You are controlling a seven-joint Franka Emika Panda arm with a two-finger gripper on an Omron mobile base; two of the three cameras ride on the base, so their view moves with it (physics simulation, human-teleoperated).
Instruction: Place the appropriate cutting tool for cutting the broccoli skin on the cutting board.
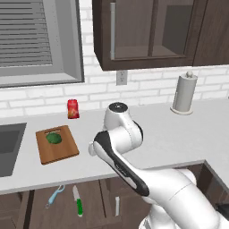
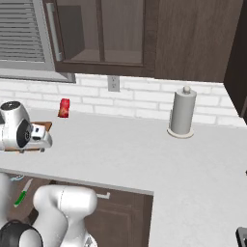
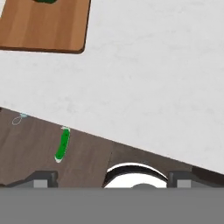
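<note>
In the left base view we see the knife (image 1: pixel 78 201) in the open drawer (image 1: pixel 96 201) beside the peeler (image 1: pixel 55 195), the broccoli (image 1: pixel 54 138) alone on the cutting board (image 1: pixel 57 144): placing remains. The right base view agrees. In the hand view our gripper (image 3: pixel 112 179) is spread, empty.

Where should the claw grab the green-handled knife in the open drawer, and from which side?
Probably the green handle of the knife, coming straight down from above. It lies flat in the open drawer below the counter edge, blade toward the counter, apart from the light-blue peeler. Close across the handle's narrow width; the claw stands open.
</note>
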